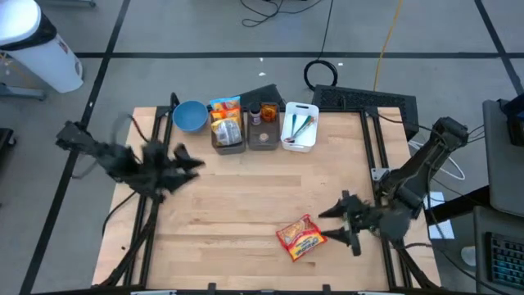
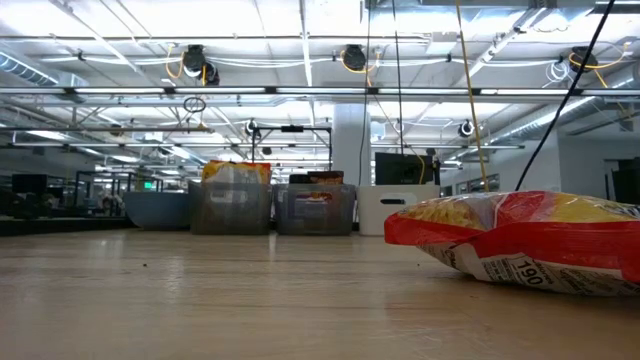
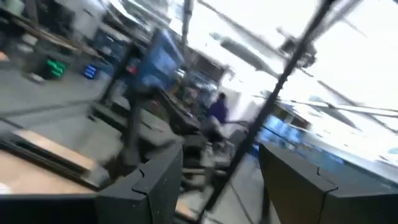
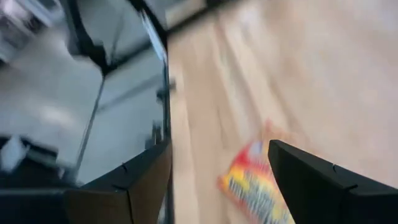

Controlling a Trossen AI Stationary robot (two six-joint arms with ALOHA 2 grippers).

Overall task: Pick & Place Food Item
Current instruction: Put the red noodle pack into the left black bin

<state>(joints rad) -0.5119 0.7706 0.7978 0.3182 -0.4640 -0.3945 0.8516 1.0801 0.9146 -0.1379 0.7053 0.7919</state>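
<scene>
Snack packet lay flat on the desk; both pincers empty.

Your red-and-yellow snack packet (image 1: 301,238) sat on the wooden desk (image 1: 246,197), lower right of centre in the high view. The right pincer (image 1: 337,223) hung just right of it with its fingers spread, gripping nothing. The left pincer (image 1: 192,162) was at the frame's left, well apart, fingers also parted. Along the desk's top edge stood a blue bowl (image 1: 190,115), two clear bins (image 1: 228,133) and a white tray (image 1: 299,127).
</scene>
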